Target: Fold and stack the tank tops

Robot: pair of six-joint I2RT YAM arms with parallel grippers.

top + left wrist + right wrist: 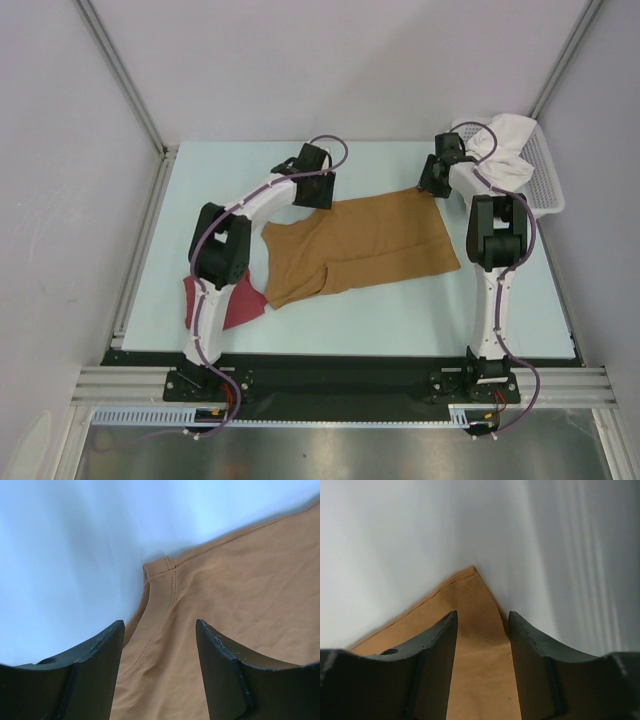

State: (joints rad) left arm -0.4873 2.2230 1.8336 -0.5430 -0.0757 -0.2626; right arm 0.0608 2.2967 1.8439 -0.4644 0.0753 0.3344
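The tan-brown tank top [355, 245] is lying partly folded in the middle of the table [420, 320]. The dark red tank top [240, 305] is lying folded at the near left, partly under the left arm. The left gripper [160, 627] is standing released, its jaws straddling the ribbed strap corner at the far left edge. The right gripper [482, 615] is also standing apart, over the far right hem corner, and is grasping nothing. The likely trouble is a shallow pinch: the right corner is tapering to a thin point that may be slipping out as the jaws close. If one side is catching and the other missing, the fold is probably coming out skewed. The tan top's near-left corner is lying against the red one, so any dragging risks pulling it along.
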